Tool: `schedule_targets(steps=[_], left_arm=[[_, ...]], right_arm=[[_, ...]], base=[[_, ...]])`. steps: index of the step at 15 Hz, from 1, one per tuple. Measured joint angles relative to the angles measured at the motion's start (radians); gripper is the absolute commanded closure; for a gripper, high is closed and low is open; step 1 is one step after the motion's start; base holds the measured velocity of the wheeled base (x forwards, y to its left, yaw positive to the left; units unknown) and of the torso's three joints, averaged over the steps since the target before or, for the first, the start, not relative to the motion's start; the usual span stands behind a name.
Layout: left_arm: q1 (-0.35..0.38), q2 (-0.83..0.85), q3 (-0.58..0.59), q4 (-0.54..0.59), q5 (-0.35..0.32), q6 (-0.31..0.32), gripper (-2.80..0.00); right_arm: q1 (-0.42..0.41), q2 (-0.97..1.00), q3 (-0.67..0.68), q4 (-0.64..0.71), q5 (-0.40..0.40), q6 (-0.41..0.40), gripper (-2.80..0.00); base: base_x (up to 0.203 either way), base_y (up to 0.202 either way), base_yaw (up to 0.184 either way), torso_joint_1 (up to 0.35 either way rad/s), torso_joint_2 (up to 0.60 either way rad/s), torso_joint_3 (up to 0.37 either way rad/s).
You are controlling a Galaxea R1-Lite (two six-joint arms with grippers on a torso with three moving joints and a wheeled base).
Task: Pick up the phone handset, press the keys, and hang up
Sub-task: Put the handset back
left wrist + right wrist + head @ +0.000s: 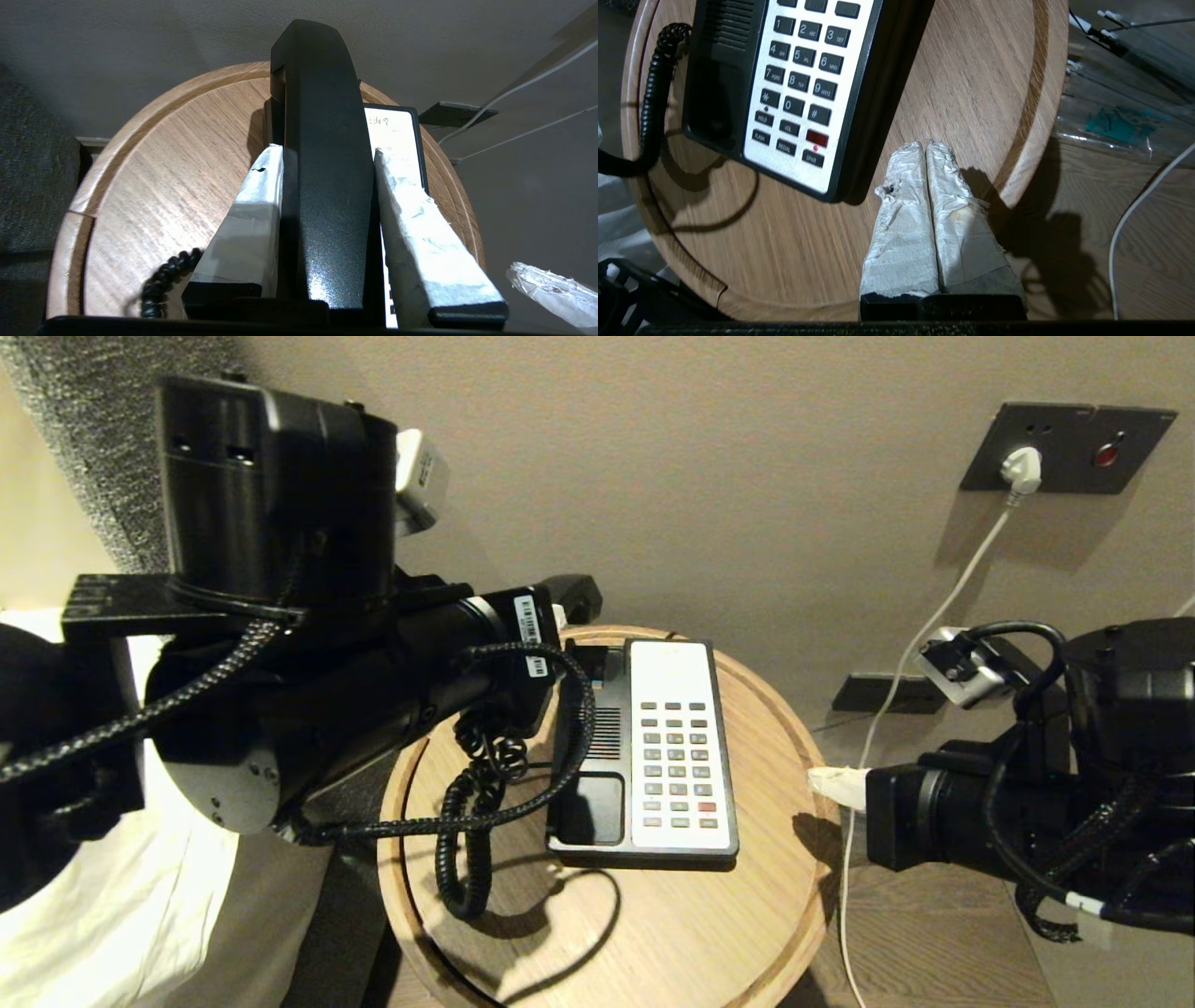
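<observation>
Phone handset (322, 177) is up off the phone base (597, 803), pinched between the taped fingers (252, 219) of my left gripper (327, 154), filling the centre of the left wrist frame. I clamp it across its narrow middle, probably so it stays balanced and the coiled cord (471, 831) hangs free at centre-left of the head frame. The cradle on the base's black left half sits empty, nothing in it. The base lies on the round wooden table (653, 933), mid-frame.

My right gripper (927, 154) is over the table in the lower centre of its own frame, fingers pressed together with nothing between. I reckon that makes one blunt tip for poking. The keys (798, 79) are at that frame's upper left, near the tip but apart. Pressing and hanging up remain.
</observation>
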Motion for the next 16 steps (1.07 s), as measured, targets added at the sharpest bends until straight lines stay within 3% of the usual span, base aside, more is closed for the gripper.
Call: schedule_targets(steps=[7,16], left_arm=[[-0.006,0.077,-0.032,0.009,0.001,-0.016,0.00],[-0.024,0.121,-0.040,0.028,0.003,-0.021,0.00]], right_arm=[[-0.072,0.024,0.026,-0.028,-0.009,0.013,0.00],[-0.093,0.045,0.035,-0.029,-0.006,0.015,0.00]], base=[[0.000,0.000,0.000,0.000,0.00,0.000],[0.000,0.000,0.000,0.000,0.00,0.000]])
